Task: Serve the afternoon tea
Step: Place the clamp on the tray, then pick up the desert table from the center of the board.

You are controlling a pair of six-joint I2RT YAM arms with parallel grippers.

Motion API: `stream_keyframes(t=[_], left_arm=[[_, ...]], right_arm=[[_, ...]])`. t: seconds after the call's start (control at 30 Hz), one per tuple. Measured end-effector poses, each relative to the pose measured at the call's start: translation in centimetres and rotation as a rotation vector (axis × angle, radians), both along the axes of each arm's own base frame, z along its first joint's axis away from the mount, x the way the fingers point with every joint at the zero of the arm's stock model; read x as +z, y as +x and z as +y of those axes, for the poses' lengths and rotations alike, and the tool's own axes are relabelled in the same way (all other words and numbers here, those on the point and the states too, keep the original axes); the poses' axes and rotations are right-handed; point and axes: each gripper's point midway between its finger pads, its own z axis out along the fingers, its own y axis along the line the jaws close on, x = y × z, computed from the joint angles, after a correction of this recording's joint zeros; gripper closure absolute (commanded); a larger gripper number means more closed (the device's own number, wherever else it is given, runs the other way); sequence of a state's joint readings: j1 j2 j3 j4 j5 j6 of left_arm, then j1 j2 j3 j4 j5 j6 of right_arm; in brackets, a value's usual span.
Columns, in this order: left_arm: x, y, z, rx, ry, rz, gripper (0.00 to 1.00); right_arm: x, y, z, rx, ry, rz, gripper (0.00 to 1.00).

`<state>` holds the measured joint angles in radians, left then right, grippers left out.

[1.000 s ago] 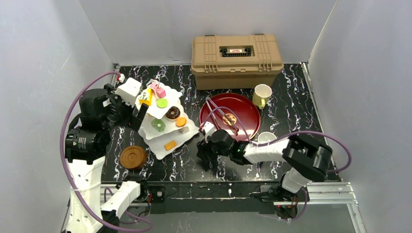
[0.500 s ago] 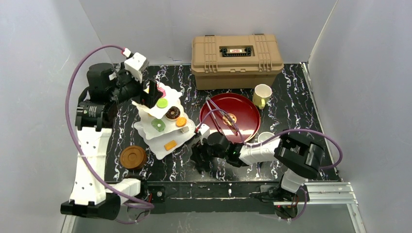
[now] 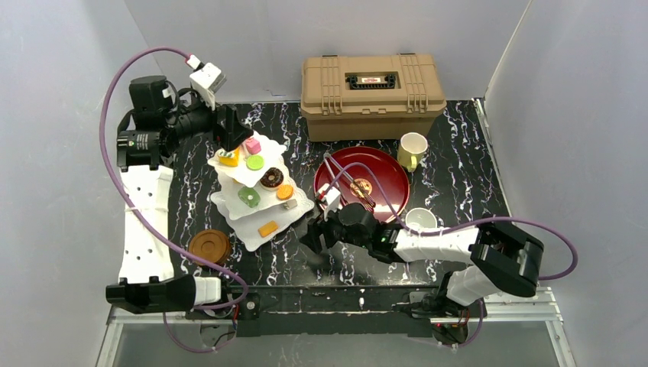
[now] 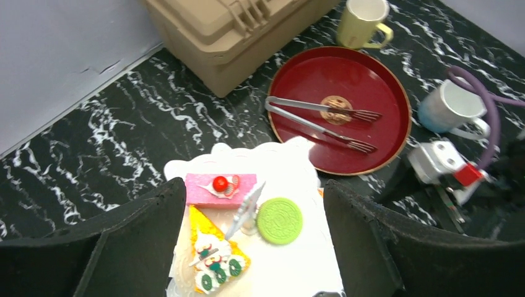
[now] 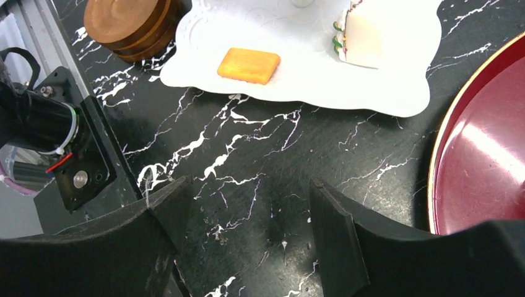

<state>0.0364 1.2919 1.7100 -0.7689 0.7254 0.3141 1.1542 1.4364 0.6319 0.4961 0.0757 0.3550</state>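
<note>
On the tabletop [image 3: 458, 153], left of centre, is the stand [image 3: 241, 222], with cakes [image 4: 220, 187] on all three tiers. My left gripper [image 4: 254, 189] hovers above its top tier, jaws wide and empty. My right gripper [image 5: 247, 185], also spread and empty, hangs low near the front edge. Coasters [image 3: 209, 246] are stacked front left. The yellow mug [image 3: 413, 147] and white mug [image 3: 419, 219] stand right of centre.

Black marbled table [image 3: 458, 176], white tiered stand [image 3: 248, 235], brown coasters [image 3: 210, 247], red tray [image 3: 386, 172], cream-yellow mug [image 3: 413, 149], white mug [image 3: 419, 219], tan case [image 3: 372, 84]
</note>
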Motion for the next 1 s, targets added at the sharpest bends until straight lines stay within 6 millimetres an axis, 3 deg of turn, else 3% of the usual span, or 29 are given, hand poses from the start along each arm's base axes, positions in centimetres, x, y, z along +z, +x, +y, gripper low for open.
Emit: stream_keyframes(t=[0.17,0.43,0.7,0.8,0.9,1.0], left_arm=[[0.7,-1.7,-0.4,-0.103,-0.022,0.023,0.29],[-0.9,-2.4,0.1,-0.165,-0.054,0.089,0.34],[-1.6,-2.5,-0.8,-0.245,-0.097,0.11,0.74],[-1.8,-2.3,-0.9,-0.264,-0.098,0.107,0.73],[-2.0,-2.3,-0.9,-0.277,-0.095,0.103,0.62],[-2.1,-2.3,-0.9,-0.283,-0.091,0.098,0.62]], right_arm=[[-0.5,-0.2,-0.7,0.002,-0.039,0.005,0.23],[0.8,-0.2,-1.8,-0.015,-0.044,-0.013,0.23],[1.2,0.0,-2.3,-0.038,-0.05,-0.019,0.23],[1.2,0.1,-2.5,-0.047,-0.052,-0.019,0.23],[1.4,0.2,-2.8,-0.059,-0.056,-0.022,0.23],[1.5,0.3,-3.0,-0.067,-0.058,-0.025,0.23]])
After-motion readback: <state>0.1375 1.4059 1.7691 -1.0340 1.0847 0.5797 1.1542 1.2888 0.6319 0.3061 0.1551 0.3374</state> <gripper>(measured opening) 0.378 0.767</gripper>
